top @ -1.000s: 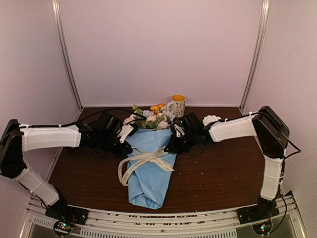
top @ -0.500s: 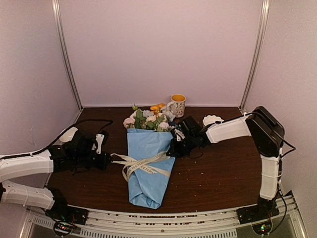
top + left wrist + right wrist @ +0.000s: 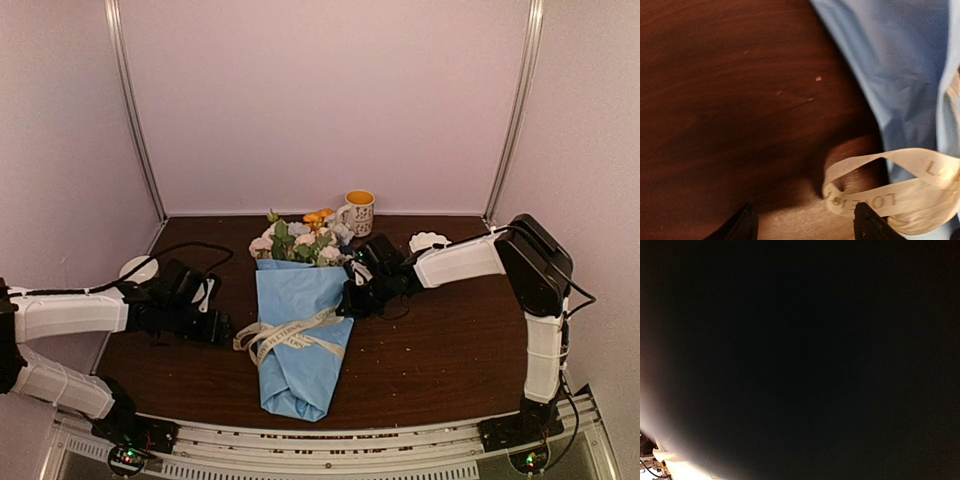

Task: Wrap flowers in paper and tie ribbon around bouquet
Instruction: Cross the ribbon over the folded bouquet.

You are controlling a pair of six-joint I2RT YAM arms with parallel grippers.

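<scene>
- Since the earlier frames the left gripper has drawn away from the upper left edge of the bouquet to a station on the bouquet's left. There it pulled the ribbon taut and then let go. The ribbon tail has fallen slack into a loop just left of the bouquet.
- The bouquet lies flat on the table. The flowers are at its far end, and the paper tapers to a point at its near end. The ribbon crosses the bouquet's middle.
- Step in hand, as judged: tightening and finishing the tie. The band around the bouquet looks loose and uneven, so the tie is probably not yet secure.
- To do the step well:
  - Re-grip the slack loop close to the bouquet, not at its free end, for a short, controlled pull.
  - Pull level with the table and straight out to the bouquet's left, with the other arm anchoring the bouquet so it does not slide.
  - Keep the ribbon flat; a twisted band can crease or tear thin paper.
- Left gripper: jaws well apart and holding nothing. The wrist view shows one fingertip over bare table, with the ribbon loop under the one nearer the bouquet.
- Right gripper: closed and resting against the bouquet's upper right edge. Whether it pinches paper, ribbon or nothing cannot be told, because its wrist view is dark.
</scene>
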